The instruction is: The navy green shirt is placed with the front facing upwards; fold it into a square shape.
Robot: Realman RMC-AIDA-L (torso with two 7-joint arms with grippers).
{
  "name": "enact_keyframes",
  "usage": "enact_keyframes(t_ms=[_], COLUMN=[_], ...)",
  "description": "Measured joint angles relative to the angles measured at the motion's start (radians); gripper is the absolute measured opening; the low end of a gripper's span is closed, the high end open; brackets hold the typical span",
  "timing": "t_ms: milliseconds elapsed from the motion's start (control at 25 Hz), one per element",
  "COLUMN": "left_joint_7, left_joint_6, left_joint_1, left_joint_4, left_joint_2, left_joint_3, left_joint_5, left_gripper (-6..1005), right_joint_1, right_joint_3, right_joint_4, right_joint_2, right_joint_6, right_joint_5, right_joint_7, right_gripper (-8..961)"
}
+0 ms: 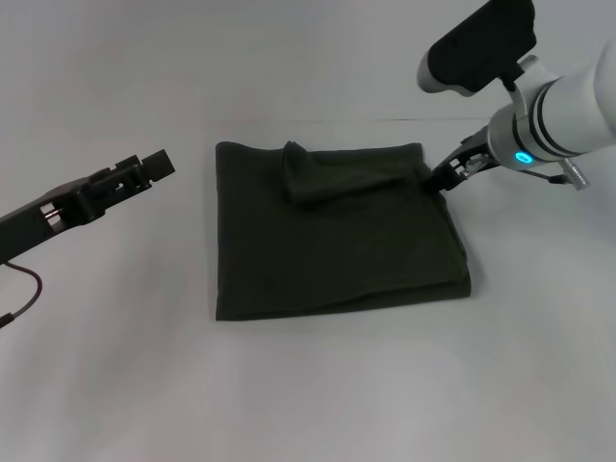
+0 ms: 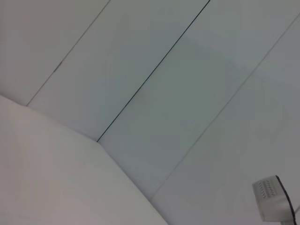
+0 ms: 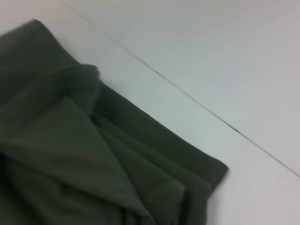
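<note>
Your right wrist view shows the navy green shirt (image 3: 70,154) folded in stacked layers on the white table (image 3: 187,56), one corner beside a thin dark seam line (image 3: 187,96).

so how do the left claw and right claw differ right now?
The left claw hangs over bare table, apart from the navy green shirt; the right claw sits at the shirt's far right corner. The left arm comes in level, the right reaches down from above. Both are black.
</note>
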Motion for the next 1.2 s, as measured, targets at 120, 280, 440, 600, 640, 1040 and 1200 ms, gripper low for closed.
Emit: enact_keyframes(t_ms=[120, 280, 440, 600, 640, 1040, 1200], left_joint_7=[0.000, 0.000, 0.002, 0.002, 0.002, -0.001, -0.005], left_joint_6=[0.000, -0.003, -0.011, -0.015, -0.015, -0.018, -0.025], left_joint_1=[-0.005, -0.008, -0.007, -0.003, -0.003, -0.007, -0.007], left_joint_4=[0.000, 0.000, -0.001, 0.000, -0.001, -0.002, -0.002], left_joint_2=[0.001, 0.002, 0.002, 0.003, 0.003, 0.005, 0.005], left_joint_3=[0.000, 0.000, -0.002, -0.003, -0.003, -0.027, -0.031], left_joint_5=[0.000, 0.000, 0.000, -0.008, -0.009, -0.014, -0.015], left_gripper=[945, 945, 945, 945, 945, 946, 946], right_joint_1=[-0.005, -0.021, -0.048, -0.070, -0.071, -0.017, -0.013], right_joint_3=[0.002, 0.012, 0.017, 0.014, 0.016, -0.032, -0.095], right_joint_4=[0.005, -0.004, -0.062, -0.130, -0.137, -0.076, -0.070], right_joint_2=[0.000, -0.001, 0.000, 0.000, -0.001, 0.004, 0.004], right_joint_6=[0.001, 0.002, -0.008, -0.046, -0.056, -0.036, -0.001], right_joint_5=[-0.028, -0.026, 0.036, 0.127, 0.157, 0.281, 0.296], right_joint_7=[0.028, 0.037, -0.006, -0.086, -0.114, -0.329, -0.376], right_gripper=[848, 848, 847, 847, 847, 847, 848])
